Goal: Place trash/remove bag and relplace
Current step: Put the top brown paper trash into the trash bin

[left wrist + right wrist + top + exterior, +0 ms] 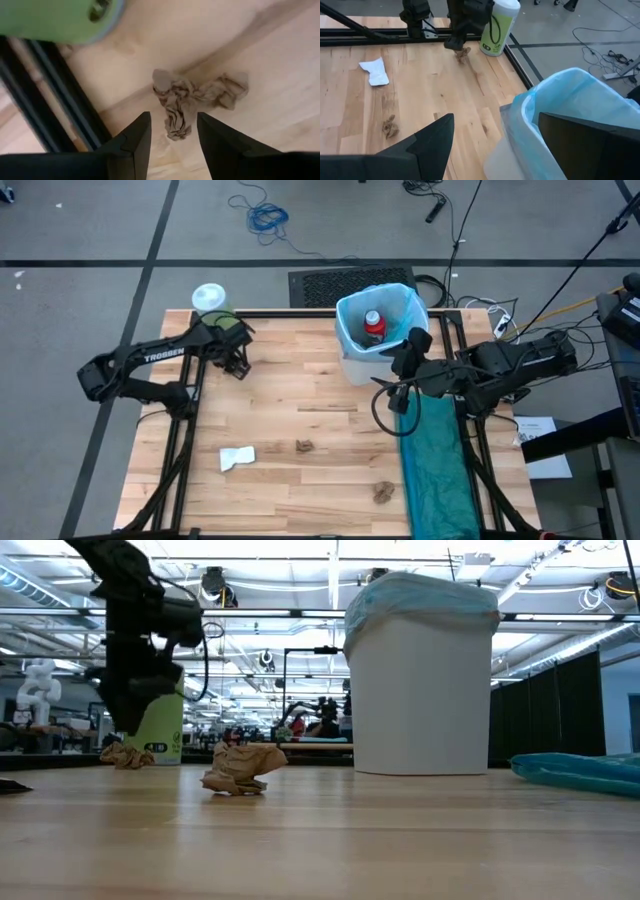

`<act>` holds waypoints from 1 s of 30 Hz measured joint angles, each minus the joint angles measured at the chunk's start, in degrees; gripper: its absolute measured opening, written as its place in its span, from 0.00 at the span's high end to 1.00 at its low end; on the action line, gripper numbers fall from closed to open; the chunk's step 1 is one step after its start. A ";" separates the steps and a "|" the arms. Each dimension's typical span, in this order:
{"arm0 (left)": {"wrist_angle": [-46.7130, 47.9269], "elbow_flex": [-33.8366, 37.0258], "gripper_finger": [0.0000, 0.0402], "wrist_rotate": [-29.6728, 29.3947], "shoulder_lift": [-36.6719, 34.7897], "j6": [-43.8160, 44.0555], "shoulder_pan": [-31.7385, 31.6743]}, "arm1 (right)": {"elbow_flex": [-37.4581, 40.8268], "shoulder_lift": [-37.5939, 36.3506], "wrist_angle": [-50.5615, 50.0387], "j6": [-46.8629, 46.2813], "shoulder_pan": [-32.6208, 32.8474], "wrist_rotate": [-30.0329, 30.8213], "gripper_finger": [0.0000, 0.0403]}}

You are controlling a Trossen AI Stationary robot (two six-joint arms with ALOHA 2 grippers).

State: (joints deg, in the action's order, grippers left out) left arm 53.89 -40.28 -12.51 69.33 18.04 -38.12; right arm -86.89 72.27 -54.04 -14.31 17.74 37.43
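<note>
The left gripper (pixel 172 132), jaws parted, hangs over a crumpled brown paper wad (pixel 192 100) beside the green bottle (pixel 213 308): light, soft, best pinched across its bulk; farther off, the right gripper (pixel 403 375) waits open beside the bag-lined wastebasket (pixel 378 320)

You have the wastebasket (pixel 358 365) at the table's (pixel 300 395) far edge, right of centre, with the bag (pixel 345 315) lining it and a container (pixel 373 326) inside. The bottle (pixel 210 300) stands at the far left corner, a paper wad (pixel 463 54) just beside it. Near the front edge lie a scrap (pixel 236 457) on the left, one wad (pixel 304 446) in the middle, another wad (pixel 382 492) to its right. A second bag (pixel 435 470) lies along the right side.
</note>
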 joint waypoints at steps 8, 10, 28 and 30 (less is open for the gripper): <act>-4.64 2.56 0.61 4.52 2.52 -3.09 -4.01 | 0.00 0.00 0.90 0.47 -0.11 0.00 0.30; -5.21 2.56 0.63 4.30 3.36 -3.35 -4.29 | 0.00 0.00 0.90 0.68 -0.11 0.00 0.30; -16.36 -3.54 1.00 13.09 1.40 -6.93 1.07 | 0.00 0.00 0.82 2.13 -0.11 -0.01 0.36; -19.07 -6.58 1.00 14.34 0.09 -7.00 2.23 | 0.00 0.00 0.80 2.13 -0.11 0.00 0.36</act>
State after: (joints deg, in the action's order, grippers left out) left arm 34.82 -46.86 1.83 69.42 11.04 -35.89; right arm -86.89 72.27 -53.24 -12.19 17.63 37.43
